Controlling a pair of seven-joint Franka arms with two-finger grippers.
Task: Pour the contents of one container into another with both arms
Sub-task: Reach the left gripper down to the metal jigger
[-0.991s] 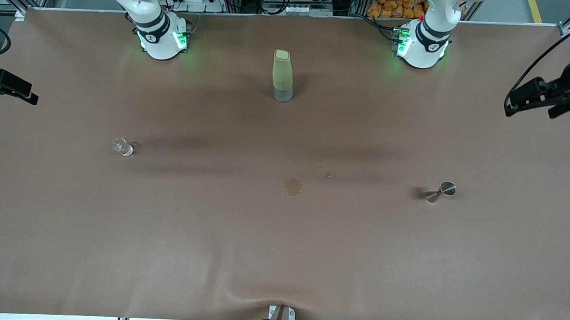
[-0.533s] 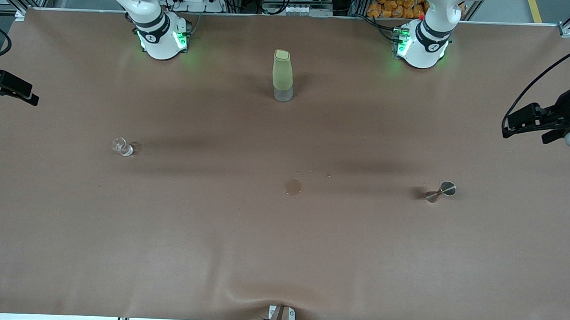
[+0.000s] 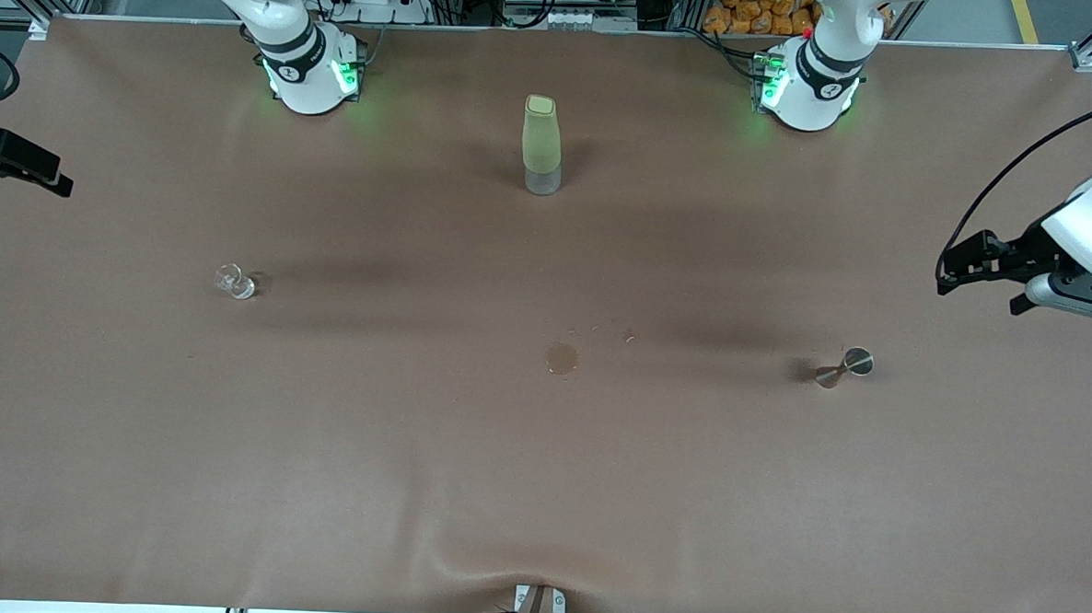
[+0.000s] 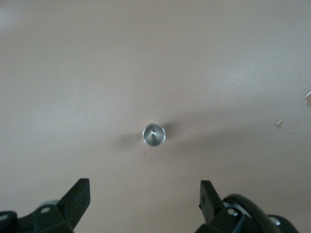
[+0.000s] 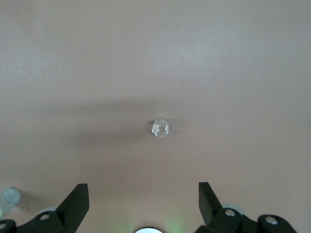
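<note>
A small clear glass [image 3: 234, 281] stands toward the right arm's end of the table. A metal jigger [image 3: 846, 366] stands toward the left arm's end. My right gripper [image 3: 21, 187] hangs open over the table edge at the right arm's end. In the right wrist view the glass [image 5: 160, 127] lies well ahead of the open right gripper [image 5: 143, 196]. My left gripper [image 3: 978, 298] hangs open over the table near the left arm's end. In the left wrist view the jigger [image 4: 154, 135] sits ahead of the open left gripper [image 4: 144, 194]. Neither gripper holds anything.
A tall pale-green bottle [image 3: 541, 145] with a clear base stands midway between the two arm bases. A round wet stain [image 3: 561, 358] with a few droplets marks the brown table cover [image 3: 538, 490] near the middle. A fold bulges at the cover's nearest edge.
The left gripper has swung in from the table's end and come down toward the jigger. The right gripper has hardly moved. The glass, jigger and bottle stay put.
</note>
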